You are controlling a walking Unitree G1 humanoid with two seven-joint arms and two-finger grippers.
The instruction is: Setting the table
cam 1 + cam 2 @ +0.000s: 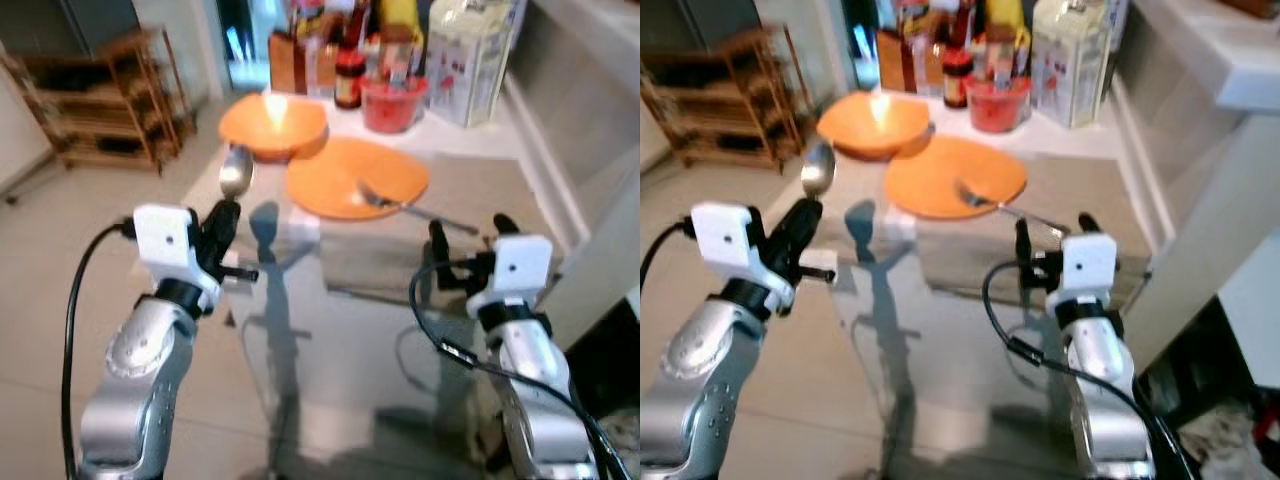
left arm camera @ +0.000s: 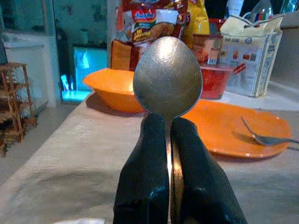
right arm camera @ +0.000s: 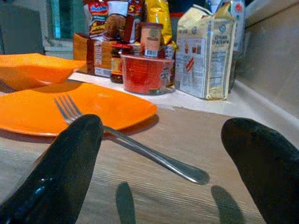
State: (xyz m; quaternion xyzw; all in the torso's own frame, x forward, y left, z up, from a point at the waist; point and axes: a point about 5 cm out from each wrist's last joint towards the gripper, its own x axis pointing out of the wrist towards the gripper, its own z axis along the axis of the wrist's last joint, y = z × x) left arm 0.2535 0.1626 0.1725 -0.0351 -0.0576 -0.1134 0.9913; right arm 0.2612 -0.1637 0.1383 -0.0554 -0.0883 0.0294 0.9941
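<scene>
Two silver arms reach over one long desk [image 1: 480,190] covered with a beige woven cloth, its near part glossy and reflective.

Wooden slatted rack [image 1: 110,100]: on the tiled floor, off the desk's left edge, well apart from it.

White and cream carton with printed panels [image 1: 470,60]: far right corner of the desk, against the wall.

Round flat orange plastic plate [image 1: 335,185]: far half of the desk, roughly mid-width. Orange plastic bowl [image 1: 272,125]: just beyond the plate toward the far left corner, rim close to the plate's rim; I cannot tell if they touch.

Red plastic cup-shaped tub [image 1: 392,103]: behind the plate, between the bowl and the carton, among jars and snack packets along the far edge.

Left gripper [image 2: 168,126]: above the desk's left edge, fingers [image 2: 142,182] pressed together, pinching the handle of a silver metal spoon [image 2: 167,77]. Spoon upright, bowl end above the fingertips, held in the air just short of the orange bowl.

Right gripper [image 3: 163,135]: low over the right side of the desk, near the right edge, fingers spread wide with nothing between them.

Silver metal fork [image 3: 131,142]: tines resting on the plate's right side, handle running off the rim onto the cloth toward the right edge. It lies just ahead of the spread right fingers, apart from them.
</scene>
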